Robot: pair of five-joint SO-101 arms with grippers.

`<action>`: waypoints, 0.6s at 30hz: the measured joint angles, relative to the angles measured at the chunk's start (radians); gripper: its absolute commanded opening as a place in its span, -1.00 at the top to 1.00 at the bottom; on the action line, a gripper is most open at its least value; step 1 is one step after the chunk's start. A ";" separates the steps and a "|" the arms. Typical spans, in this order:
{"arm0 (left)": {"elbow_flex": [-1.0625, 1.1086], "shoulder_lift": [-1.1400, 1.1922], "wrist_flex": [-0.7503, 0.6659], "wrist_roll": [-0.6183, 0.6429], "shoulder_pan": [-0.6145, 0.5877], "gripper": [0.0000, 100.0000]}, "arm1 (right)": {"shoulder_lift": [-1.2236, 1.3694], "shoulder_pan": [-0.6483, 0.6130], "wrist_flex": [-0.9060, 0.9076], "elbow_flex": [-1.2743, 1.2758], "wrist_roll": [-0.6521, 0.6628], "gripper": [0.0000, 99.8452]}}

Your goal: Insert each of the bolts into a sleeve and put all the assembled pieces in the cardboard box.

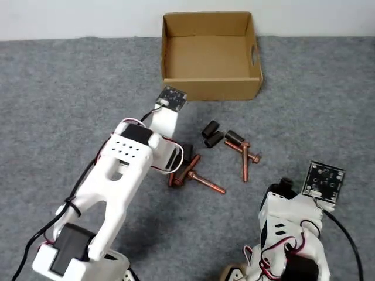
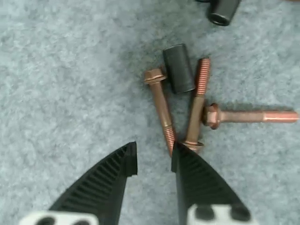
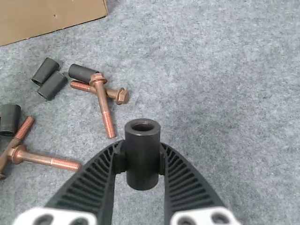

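My left gripper (image 2: pixel 154 160) is open just above the carpet, next to a cluster of copper bolts. One bolt (image 2: pixel 160 105) points its threaded tip at the gap between my fingers, a second bolt (image 2: pixel 197 105) has its head at one fingertip, and a third bolt (image 2: pixel 248 116) lies crosswise. A black sleeve (image 2: pixel 178 69) rests between the first two. My right gripper (image 3: pixel 142 152) is shut on an upright black sleeve (image 3: pixel 142 133), bore facing up. The cardboard box (image 1: pixel 211 55) stands open and empty at the back.
Two crossed bolts (image 3: pixel 103 105) and three loose sleeves (image 3: pixel 52 85) lie on the grey carpet between the arms and the box. The left arm (image 1: pixel 126 170) covers part of the bolt cluster in the high view. The right arm (image 1: pixel 293 228) sits at the front right.
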 measured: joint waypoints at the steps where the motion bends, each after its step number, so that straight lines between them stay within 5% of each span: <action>1: 0.000 0.002 0.000 0.000 0.008 0.73 | 0.000 0.000 0.000 0.000 0.000 0.98; 18: -0.120 0.256 -0.052 0.000 0.020 0.73 | 0.000 0.000 0.000 0.000 0.000 0.98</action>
